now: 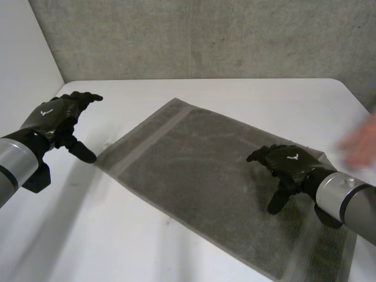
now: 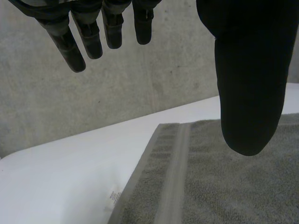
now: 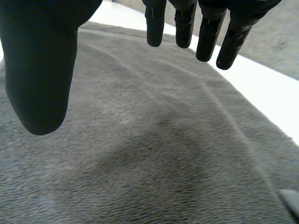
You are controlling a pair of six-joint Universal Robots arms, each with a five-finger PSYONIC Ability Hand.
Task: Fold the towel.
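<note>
A grey towel (image 1: 200, 176) lies spread flat and slantwise on the white surface (image 1: 88, 235), one corner reaching toward the near edge. The right hand (image 1: 285, 161) hangs over the towel's right part, fingers and thumb spread wide and holding nothing. Farther back, the left hand (image 1: 59, 117) is above bare surface just beside the towel's left corner, also wide open and holding nothing. A person's hand (image 1: 361, 144) shows at the far right. A concrete wall (image 1: 205, 35) stands behind.
</note>
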